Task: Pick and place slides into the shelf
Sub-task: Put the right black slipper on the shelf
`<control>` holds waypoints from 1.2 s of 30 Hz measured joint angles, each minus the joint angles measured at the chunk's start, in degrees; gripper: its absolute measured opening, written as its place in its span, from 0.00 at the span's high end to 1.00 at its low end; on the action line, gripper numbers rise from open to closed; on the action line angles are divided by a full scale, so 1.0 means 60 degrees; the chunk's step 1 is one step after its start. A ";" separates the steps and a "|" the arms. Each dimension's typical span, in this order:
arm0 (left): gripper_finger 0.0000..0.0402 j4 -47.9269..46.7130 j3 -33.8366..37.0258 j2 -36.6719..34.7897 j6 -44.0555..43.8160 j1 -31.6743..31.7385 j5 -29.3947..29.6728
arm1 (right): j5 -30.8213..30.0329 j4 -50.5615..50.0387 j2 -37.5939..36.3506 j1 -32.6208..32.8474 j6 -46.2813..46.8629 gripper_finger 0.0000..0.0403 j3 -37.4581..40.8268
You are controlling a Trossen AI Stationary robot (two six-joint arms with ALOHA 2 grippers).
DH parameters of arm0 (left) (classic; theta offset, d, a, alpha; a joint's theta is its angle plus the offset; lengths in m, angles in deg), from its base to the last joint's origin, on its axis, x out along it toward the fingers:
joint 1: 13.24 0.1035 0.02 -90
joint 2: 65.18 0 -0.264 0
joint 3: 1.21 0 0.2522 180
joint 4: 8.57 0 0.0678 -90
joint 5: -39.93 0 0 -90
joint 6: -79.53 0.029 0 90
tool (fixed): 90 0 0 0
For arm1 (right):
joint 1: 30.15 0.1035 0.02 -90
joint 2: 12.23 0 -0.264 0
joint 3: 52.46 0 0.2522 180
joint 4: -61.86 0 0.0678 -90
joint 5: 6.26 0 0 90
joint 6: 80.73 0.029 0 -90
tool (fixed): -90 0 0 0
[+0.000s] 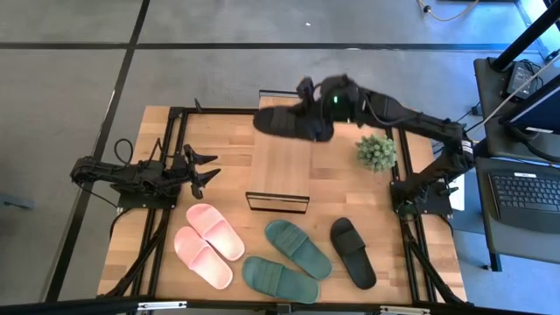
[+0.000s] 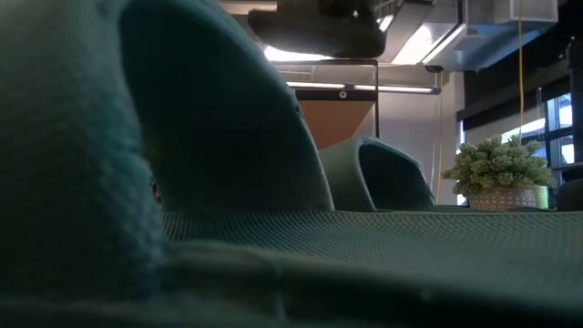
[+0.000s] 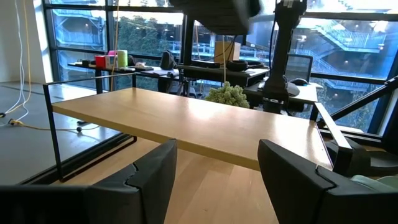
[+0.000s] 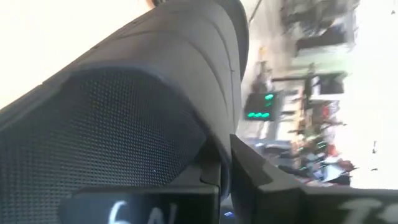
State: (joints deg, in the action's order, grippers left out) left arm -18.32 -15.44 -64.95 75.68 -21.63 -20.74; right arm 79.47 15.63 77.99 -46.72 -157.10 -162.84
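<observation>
Right gripper [image 1: 313, 118]: clamped on a black slide [image 1: 282, 122], held above the far end of the shelf [image 1: 280, 166]. In the high view the fingers are hidden behind the wrist body; only the grip on the slide's strap end is evident.
Held black slide: lies across the shelf's far edge as seen from above, raised off the board. In the low view it shows as a dark shape [image 2: 314, 32] at the upper edge, cut off by the frame. In the right wrist view its textured strap [image 4: 118, 130] fills most of the picture, blurred; the dotted footbed shows at the lower left, under the strap.
Left gripper [image 1: 208, 169]: fingers spread wide, holding nothing, beside the shelf's left side. In the left wrist view both fingers [image 3: 149, 177] frame the light wood board [image 3: 199, 127].
Shelf: top board bare; black metal frame visible at the near end. Lower levels cannot be made out from above.
Second black slide [image 1: 353, 251]: on the table, near right.
Dark green pair [image 1: 289, 261]: on the table near the front edge; one green slide [image 2: 209, 137] blocks most of the low view.
Pale pink pair [image 1: 208, 243]: on the table, near left, side by side.
Potted plant [image 1: 375, 151]: right of the shelf, apart from it.
</observation>
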 joint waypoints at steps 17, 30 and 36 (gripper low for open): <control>0.46 0.0004 -0.0002 0.0003 0.0000 0.0002 0.0024 | 0.2083 0.4005 0.0109 -0.2227 -0.1520 0.97 0.2106; 0.46 0.0004 -0.0003 0.0003 0.0777 0.0003 0.0019 | 0.2520 0.4662 0.2200 -0.2909 -0.1215 0.97 0.0801; 0.46 0.0004 0.0000 0.0003 0.0938 0.0002 0.0013 | 0.2822 0.2423 0.3044 -0.3353 -0.1357 0.97 -0.0811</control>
State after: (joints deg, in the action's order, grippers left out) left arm -18.29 -15.44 -64.93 81.31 -21.61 -20.67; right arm 96.40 30.17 96.25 -66.84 -165.24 -167.70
